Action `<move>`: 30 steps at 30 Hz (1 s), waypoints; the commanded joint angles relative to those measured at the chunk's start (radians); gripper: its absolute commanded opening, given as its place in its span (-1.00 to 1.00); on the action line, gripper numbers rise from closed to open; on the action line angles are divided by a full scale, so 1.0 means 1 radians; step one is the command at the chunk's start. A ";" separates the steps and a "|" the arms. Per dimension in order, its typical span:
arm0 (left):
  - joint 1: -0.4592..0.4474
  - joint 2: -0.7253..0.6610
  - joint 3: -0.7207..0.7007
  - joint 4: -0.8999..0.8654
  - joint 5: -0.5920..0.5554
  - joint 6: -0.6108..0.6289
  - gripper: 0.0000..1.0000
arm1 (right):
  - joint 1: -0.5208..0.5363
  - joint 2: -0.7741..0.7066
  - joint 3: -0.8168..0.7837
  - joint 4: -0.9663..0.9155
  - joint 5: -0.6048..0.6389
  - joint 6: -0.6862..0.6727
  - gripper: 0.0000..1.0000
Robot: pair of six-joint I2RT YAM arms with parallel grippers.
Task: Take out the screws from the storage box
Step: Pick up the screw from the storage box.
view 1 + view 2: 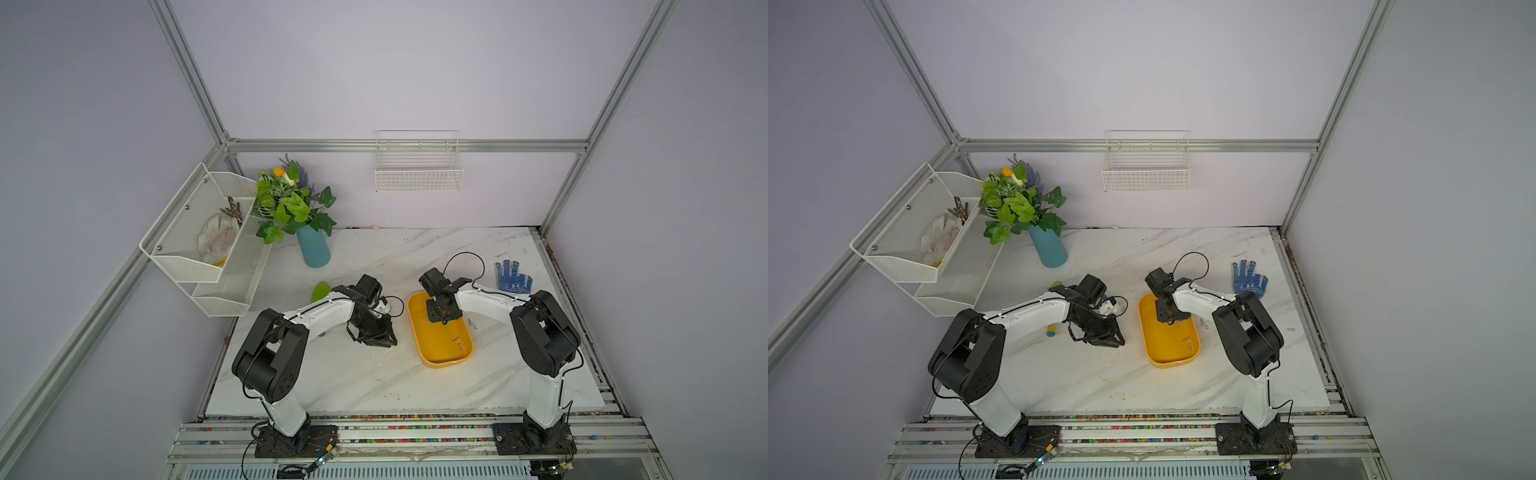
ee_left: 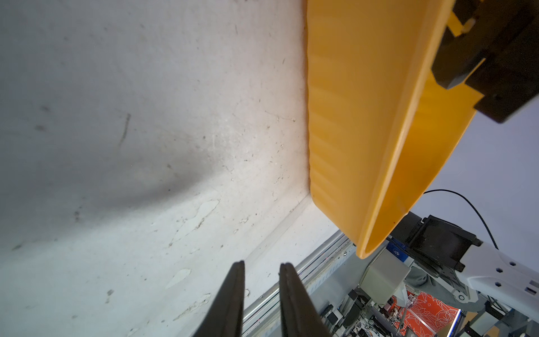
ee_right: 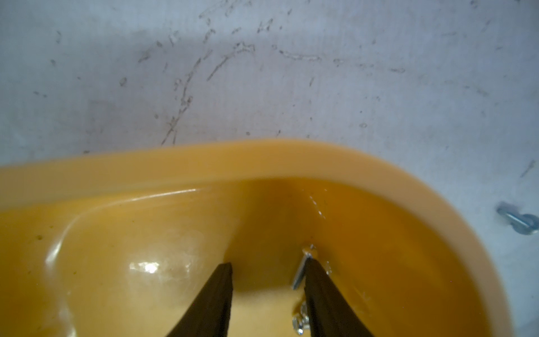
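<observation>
In both top views the right hand (image 1: 442, 319) dips into the shallow yellow-orange plastic storage box (image 1: 432, 347) for the tiny silvery metal screws (image 1: 457, 341), while the left wrist view shows the left hand (image 2: 261, 264), slightly apart and empty, parked beside the box, and the right wrist view has the right hand's tips apart, one screw (image 3: 300, 271) lying along a finger, seemingly lined up for pinching.

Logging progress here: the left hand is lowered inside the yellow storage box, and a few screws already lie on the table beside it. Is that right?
Wrong arm: both top views show the right hand lowered inside the storage box, while the left hand hangs over the table outside it. A few screws do lie on the table beside the box.
</observation>
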 commanded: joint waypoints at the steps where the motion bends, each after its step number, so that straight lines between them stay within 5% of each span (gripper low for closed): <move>1: 0.004 0.011 0.082 -0.032 -0.008 0.016 -0.48 | -0.005 0.038 -0.036 0.010 -0.060 0.017 -0.10; 15: 0.005 0.030 0.091 -0.033 -0.005 0.019 -0.47 | -0.001 0.032 -0.074 0.035 -0.038 -0.081 -0.14; 30: 0.005 0.026 0.092 -0.039 -0.003 0.023 -0.47 | -0.008 0.067 -0.076 0.053 -0.055 -0.112 -0.63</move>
